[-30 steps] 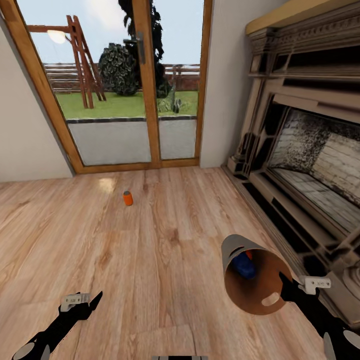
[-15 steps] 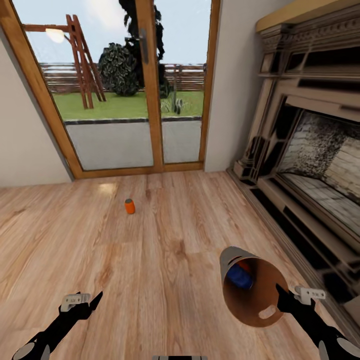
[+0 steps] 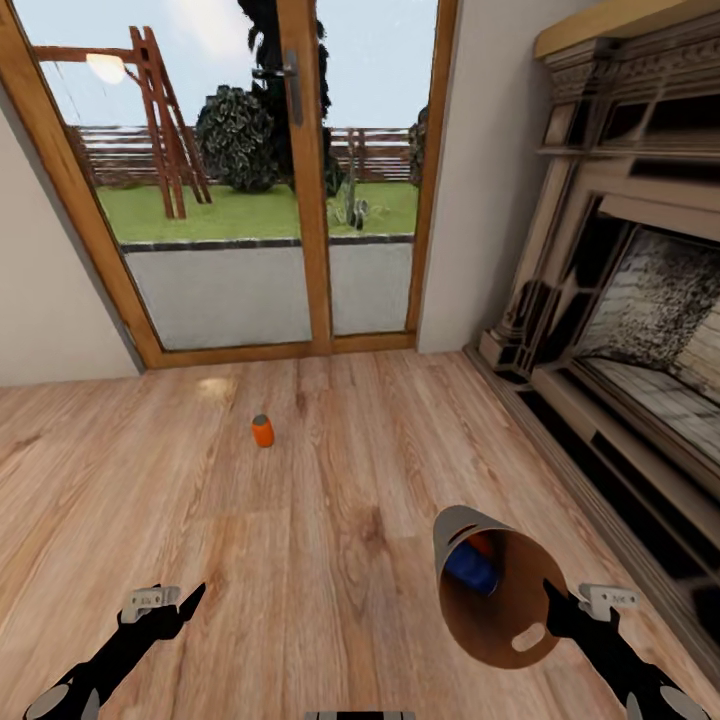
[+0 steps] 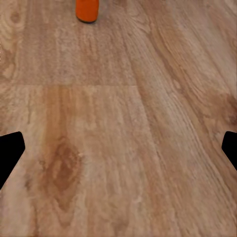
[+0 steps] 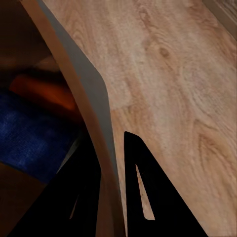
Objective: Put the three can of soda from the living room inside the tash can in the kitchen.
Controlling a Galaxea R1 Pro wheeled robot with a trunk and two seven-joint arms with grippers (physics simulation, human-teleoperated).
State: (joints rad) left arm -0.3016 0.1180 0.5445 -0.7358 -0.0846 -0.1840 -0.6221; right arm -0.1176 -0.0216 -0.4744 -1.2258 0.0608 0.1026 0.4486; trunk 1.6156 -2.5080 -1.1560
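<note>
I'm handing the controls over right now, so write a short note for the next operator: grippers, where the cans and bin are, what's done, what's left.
Right gripper: shut on the tash can rim, bin carried tilted.
Left gripper: open, empty, low over the plank floor.
Done: blue can and an orange can lie inside the bin.
Left: third can, orange with grey top, stands on the floor ahead near the glass doors. Bin it, then take the bin to the kitchen.

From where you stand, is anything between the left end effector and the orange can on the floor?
Nothing visible. Bare plank floor runs from the left end effector to the orange can, which stands alone short of the glass doors; the bin hangs off to the right.
</note>
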